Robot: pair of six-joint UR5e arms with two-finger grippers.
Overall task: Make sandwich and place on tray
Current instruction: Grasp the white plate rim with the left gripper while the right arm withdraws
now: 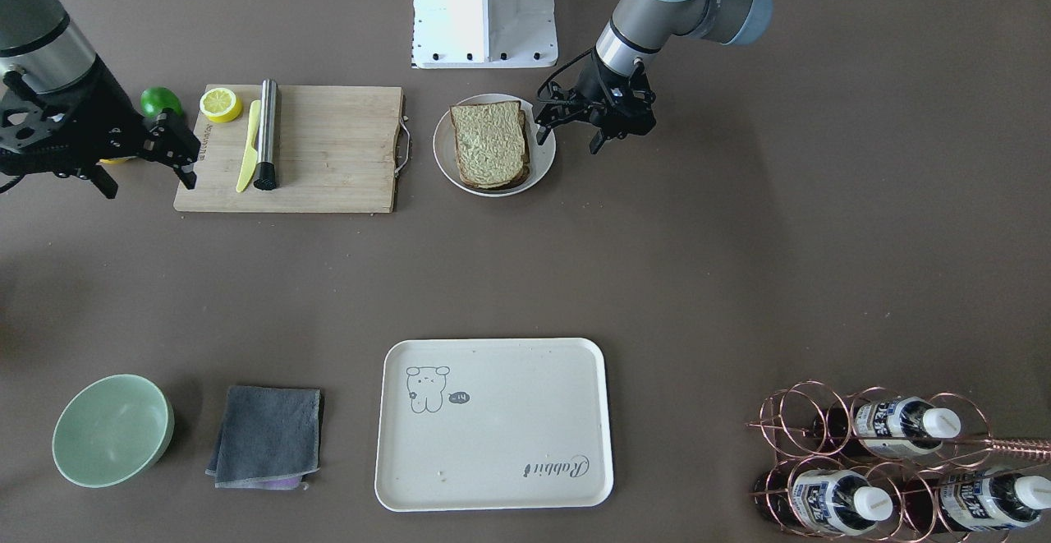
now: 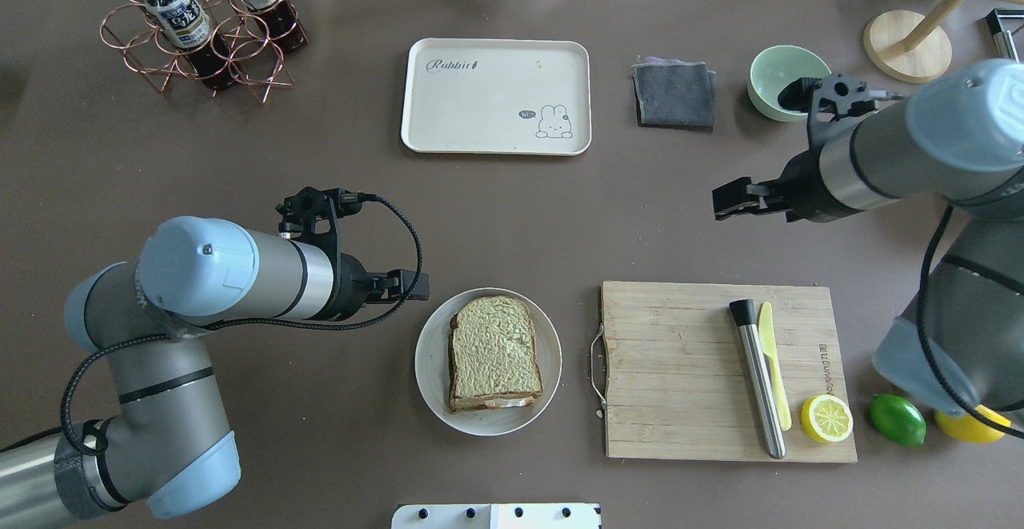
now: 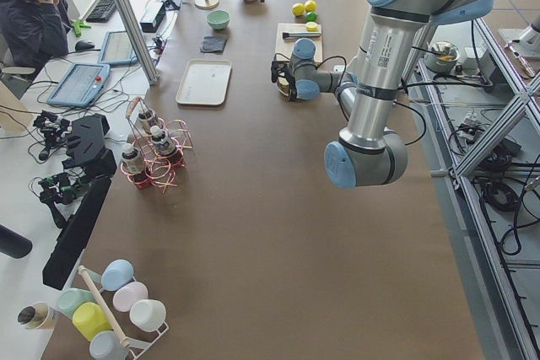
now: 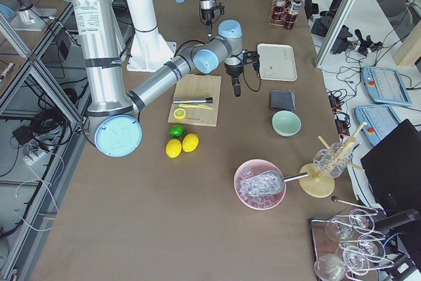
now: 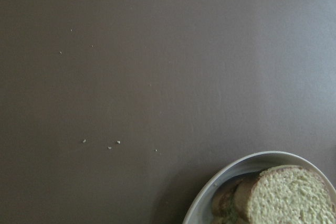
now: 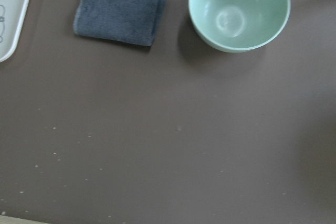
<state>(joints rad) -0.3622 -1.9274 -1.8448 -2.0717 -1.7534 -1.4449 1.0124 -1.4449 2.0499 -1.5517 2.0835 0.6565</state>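
The sandwich (image 1: 490,144) lies on a round white plate (image 1: 443,153): two brown-crusted slices with greenish faces, and a bit of white egg shows at its edge (image 2: 512,403). My left gripper (image 1: 567,144) hangs open and empty just beside the plate, on my left of it. The left wrist view shows the plate rim (image 5: 220,182) and a bread corner (image 5: 294,192). The cream tray (image 1: 493,444) with the rabbit drawing lies bare at the far side of the table. My right gripper (image 1: 150,186) is open and empty, raised near the cutting board's end.
A wooden cutting board (image 1: 328,149) holds a steel rod (image 1: 267,132), a yellow knife (image 1: 247,149) and a lemon half (image 1: 221,104). A lime (image 1: 160,100) lies beside it. A green bowl (image 1: 111,428), a grey cloth (image 1: 267,436) and a copper bottle rack (image 1: 887,461) stand along the far edge.
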